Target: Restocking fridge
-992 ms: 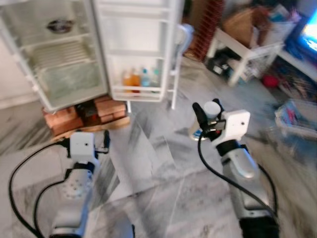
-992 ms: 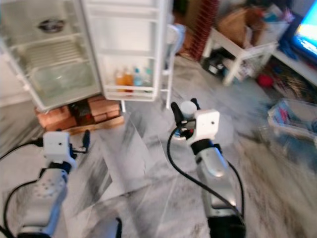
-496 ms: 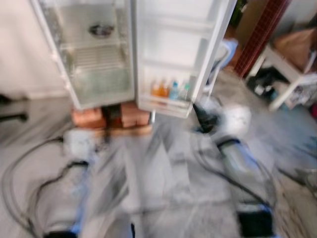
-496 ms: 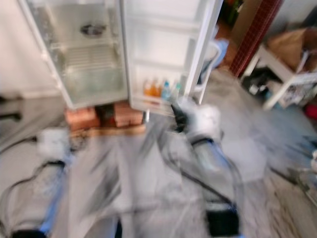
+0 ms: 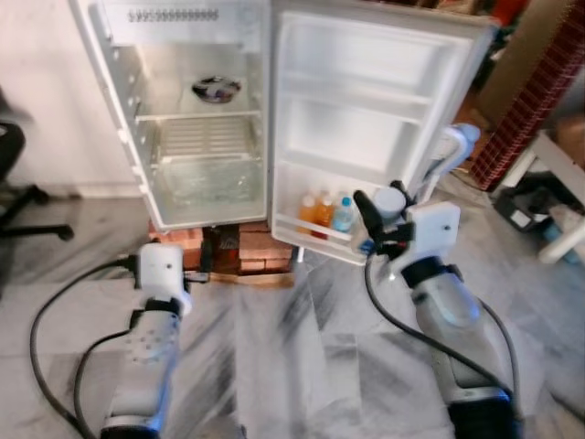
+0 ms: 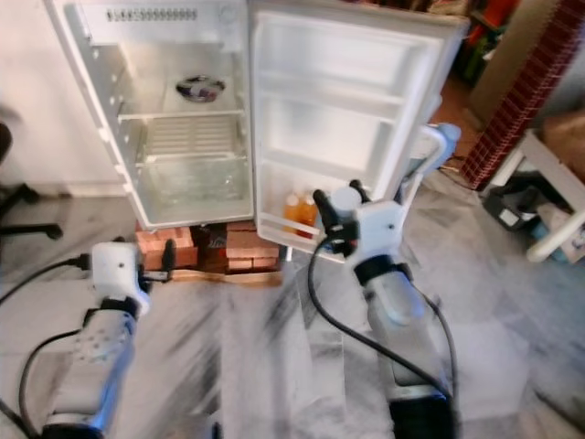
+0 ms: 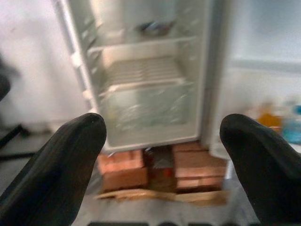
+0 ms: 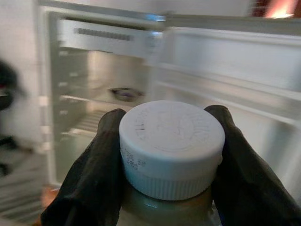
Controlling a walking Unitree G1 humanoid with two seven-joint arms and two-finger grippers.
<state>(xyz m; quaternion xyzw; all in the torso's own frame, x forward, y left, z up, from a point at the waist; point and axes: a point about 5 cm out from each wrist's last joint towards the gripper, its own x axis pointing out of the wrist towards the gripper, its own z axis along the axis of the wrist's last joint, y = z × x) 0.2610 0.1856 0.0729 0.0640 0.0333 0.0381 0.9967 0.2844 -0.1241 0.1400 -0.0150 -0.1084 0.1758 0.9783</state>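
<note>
While beside door bottles (image 5: 326,213), bricks (image 5: 239,249) underneath

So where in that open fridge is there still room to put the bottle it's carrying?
The wire shelf below the dish looks bare, and so do the two upper door racks. The bottom door rack is crowded from its middle to its right by bottles. The right gripper holds a white-capped bottle.

Grey marbled floor (image 5: 292,347) under a white wall (image 5: 46,101). A black chair base (image 5: 23,215) stands at the left. On the right, a red-brick lattice (image 5: 539,82), a white table (image 5: 562,183) and dark clutter (image 5: 516,197) beneath it.
</note>
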